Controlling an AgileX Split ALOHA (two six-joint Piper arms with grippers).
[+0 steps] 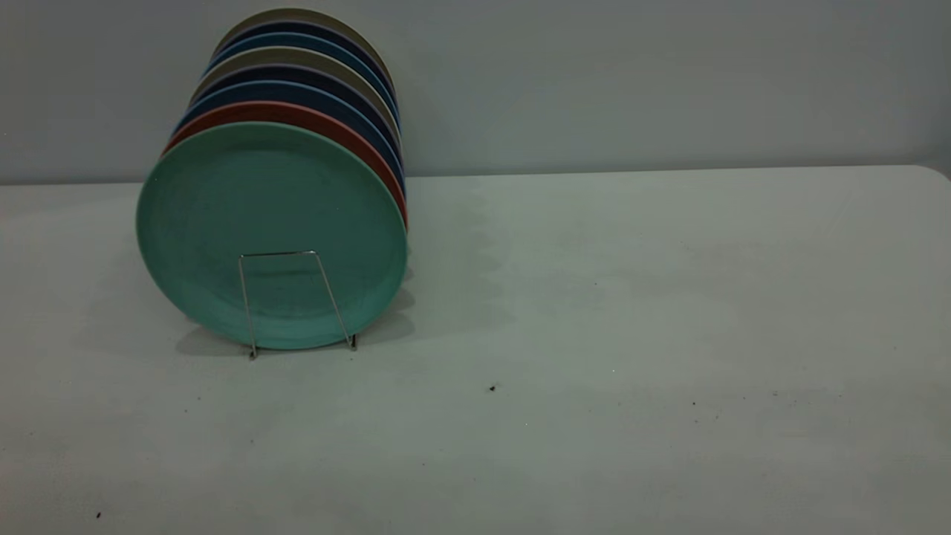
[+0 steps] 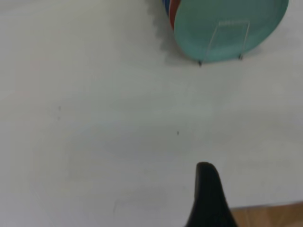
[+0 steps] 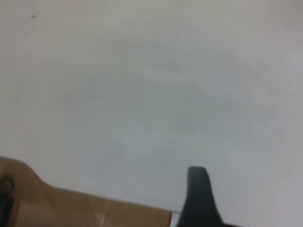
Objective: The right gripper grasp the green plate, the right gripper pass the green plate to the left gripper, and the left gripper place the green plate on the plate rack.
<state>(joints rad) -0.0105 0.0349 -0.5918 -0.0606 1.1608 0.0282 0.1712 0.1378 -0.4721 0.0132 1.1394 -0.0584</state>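
The green plate (image 1: 271, 223) stands upright on the plate rack (image 1: 297, 305), in front of the other plates. A wire loop of the rack crosses its lower face. The plate (image 2: 227, 23) and the rack (image 2: 222, 42) also show far off in the left wrist view. My left gripper (image 2: 207, 189) is only a black tip high over the bare table near its edge, well away from the plate and holding nothing. My right gripper (image 3: 199, 194) is likewise a black tip over the bare table near an edge. Neither gripper shows in the exterior view.
A row of upright plates stands behind the green one: a salmon-pink plate (image 1: 297, 113), then several blue and beige plates (image 1: 304, 56). The white table (image 1: 594, 334) runs to the right. Its edge, with brown floor beyond, shows in both wrist views (image 2: 270, 215) (image 3: 71, 208).
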